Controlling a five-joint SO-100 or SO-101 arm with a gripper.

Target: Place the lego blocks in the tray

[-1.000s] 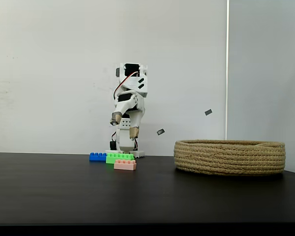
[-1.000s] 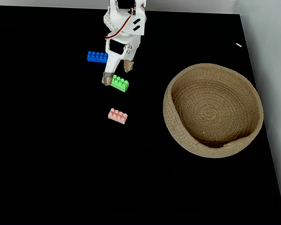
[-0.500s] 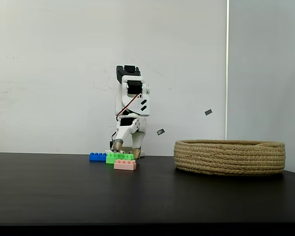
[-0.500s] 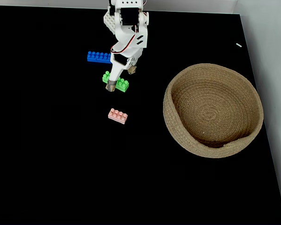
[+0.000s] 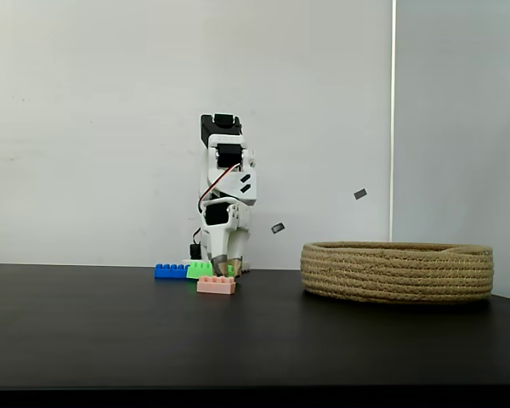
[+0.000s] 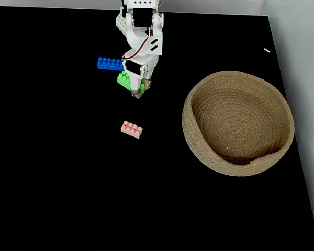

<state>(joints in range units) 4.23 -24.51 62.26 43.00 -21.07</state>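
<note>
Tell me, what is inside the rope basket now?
Nothing: the basket shows only its bare coiled floor from above. Its near wall hides a small strip of floor.

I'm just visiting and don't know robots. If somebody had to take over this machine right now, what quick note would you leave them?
Gripper: down at the table, fingers closed around the green brick, which looks gripped but not yet lifted.
Blue brick: on the table just behind the green one in the top-down fixed view.
Pink brick: on the table, nearer the camera side, apart from the others.
Basket: off to the right, nothing inside.
Done: no brick delivered yet.
Left: lift the green brick and drop it in the basket, then fetch the blue and the pink.
</note>
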